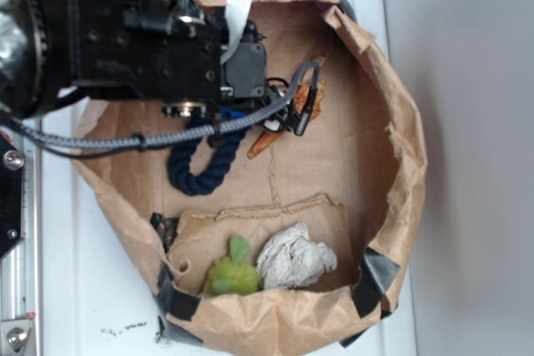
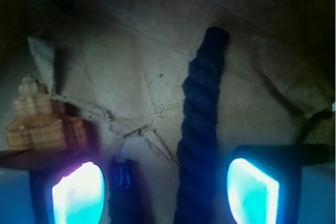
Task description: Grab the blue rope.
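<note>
Hovering open end effector (image 2: 165, 192), blue rope (image 2: 199, 124) between fingers, no readable writing

A brown paper bag (image 1: 392, 156) with its rim rolled down sat on a white bench (image 1: 92, 289), patched with dark tape (image 1: 377, 277) at five and seven o'clock. Inside, toward six o'clock, a crumpled white paper ball (image 1: 294, 258) lay just beside a green plush toy (image 1: 231, 274). Near twelve o'clock an orange shell (image 1: 269, 137) rested on the bag's floor; the wrist view showed its ridged spiral (image 2: 39, 121) at nine o'clock.
</note>
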Controlling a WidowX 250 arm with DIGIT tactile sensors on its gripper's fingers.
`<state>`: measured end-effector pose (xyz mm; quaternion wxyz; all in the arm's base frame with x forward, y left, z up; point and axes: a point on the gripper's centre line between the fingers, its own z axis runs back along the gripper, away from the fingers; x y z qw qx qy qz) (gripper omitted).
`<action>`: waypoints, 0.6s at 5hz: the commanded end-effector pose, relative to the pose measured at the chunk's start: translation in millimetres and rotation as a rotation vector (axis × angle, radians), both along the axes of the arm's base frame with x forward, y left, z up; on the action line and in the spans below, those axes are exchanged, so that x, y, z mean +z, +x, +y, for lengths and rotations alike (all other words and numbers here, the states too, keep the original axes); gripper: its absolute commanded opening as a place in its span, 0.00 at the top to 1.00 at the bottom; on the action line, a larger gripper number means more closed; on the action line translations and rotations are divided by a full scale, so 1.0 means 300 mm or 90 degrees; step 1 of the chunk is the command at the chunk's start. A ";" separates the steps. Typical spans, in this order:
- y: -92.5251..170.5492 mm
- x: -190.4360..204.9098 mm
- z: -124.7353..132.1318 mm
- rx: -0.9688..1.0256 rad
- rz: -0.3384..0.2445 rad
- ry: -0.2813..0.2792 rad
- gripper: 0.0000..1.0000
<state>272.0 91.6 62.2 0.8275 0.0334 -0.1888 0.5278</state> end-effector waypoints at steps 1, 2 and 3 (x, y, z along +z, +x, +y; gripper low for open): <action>-0.046 0.224 -0.007 0.024 -0.068 -0.043 0.00; 0.098 0.145 0.075 0.049 -0.154 -0.050 0.00; 0.062 0.106 0.104 0.076 -0.121 -0.029 0.00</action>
